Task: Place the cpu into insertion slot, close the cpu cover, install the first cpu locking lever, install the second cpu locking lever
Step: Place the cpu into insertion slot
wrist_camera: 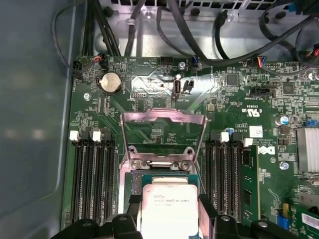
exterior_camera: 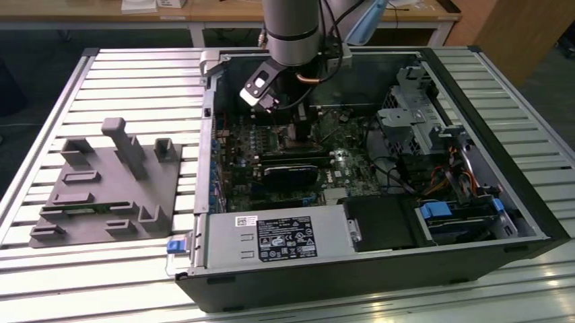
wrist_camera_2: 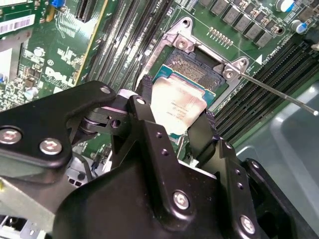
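Observation:
The cpu [wrist_camera: 168, 214], a flat square chip with a dull silver top, is held between the black fingers of my gripper [wrist_camera: 168, 201], which is shut on its two sides. It hangs just above the insertion slot [wrist_camera_2: 192, 67], covering part of its dark centre, and the far part of the slot still shows beyond the cpu [wrist_camera_2: 179, 114] and the gripper [wrist_camera_2: 177, 102]. The cpu cover [wrist_camera: 164, 116] stands raised behind the slot, its window open. A thin metal locking lever [wrist_camera_2: 279, 92] sticks out free from the slot's corner. In the exterior view my gripper [exterior_camera: 285, 128] reaches down inside the computer case.
Black memory slots [wrist_camera: 92, 174] flank the socket on both sides. A black card [exterior_camera: 292, 171] lies across the board just in front of it. Cables and a drive cage [exterior_camera: 413, 111] fill the case's right in the exterior view. A grey fixture plate [exterior_camera: 108, 188] sits on the table left of the case.

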You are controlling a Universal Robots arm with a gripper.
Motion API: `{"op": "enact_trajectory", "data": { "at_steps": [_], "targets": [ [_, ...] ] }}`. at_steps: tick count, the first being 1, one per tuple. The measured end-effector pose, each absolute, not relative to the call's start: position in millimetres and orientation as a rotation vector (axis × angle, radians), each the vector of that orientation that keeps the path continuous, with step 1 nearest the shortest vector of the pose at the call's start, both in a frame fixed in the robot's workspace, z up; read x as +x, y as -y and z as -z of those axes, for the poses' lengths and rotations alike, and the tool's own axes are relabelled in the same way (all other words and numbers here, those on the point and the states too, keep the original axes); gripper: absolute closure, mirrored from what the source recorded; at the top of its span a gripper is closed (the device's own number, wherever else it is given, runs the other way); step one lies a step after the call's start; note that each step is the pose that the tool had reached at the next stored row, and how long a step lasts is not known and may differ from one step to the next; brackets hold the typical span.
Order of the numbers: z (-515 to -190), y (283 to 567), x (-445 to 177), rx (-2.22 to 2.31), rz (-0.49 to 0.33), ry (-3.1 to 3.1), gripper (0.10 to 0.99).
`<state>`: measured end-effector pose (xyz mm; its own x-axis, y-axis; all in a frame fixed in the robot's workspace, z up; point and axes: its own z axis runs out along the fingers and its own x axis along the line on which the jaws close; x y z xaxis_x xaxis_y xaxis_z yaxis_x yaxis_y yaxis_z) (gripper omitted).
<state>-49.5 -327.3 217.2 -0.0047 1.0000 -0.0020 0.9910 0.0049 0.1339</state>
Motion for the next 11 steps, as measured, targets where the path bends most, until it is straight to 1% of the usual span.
{"op": "enact_trajectory", "data": {
  "at_steps": [11],
  "targets": [
    [-207.6, 326.3, -50.9, 2.178, -0.141, -2.122, 0.549]
  ]
}}
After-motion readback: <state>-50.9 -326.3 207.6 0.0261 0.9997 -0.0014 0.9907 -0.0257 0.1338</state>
